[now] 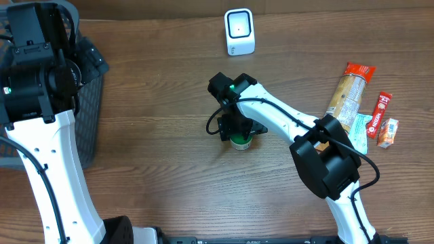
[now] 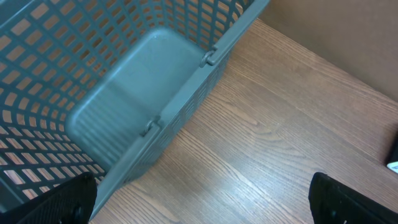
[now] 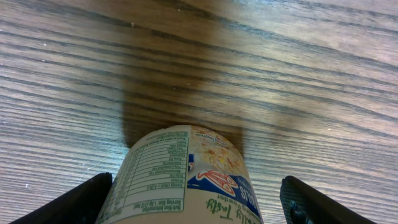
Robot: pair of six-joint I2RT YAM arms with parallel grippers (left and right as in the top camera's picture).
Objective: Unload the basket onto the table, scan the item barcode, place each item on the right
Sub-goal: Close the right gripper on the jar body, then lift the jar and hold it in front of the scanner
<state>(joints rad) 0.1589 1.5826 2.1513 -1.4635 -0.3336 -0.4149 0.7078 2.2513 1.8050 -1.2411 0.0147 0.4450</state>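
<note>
I'm on the grasp: my right gripper (image 1: 236, 130) straddles the cup (image 3: 186, 165) standing on the worktop (image 1: 156, 156), jaws wide, not yet clamped. Next I need to pinch, lift, and present it to the scanner (image 1: 239, 32).

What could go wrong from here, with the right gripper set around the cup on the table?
1. The cup sits off-centre between the open fingers of the right gripper, so closing may shove or tip it rather than grip it.
2. No barcode shows in any view, so a finger may cover it, or it may end up facing away from the scanner.
</note>
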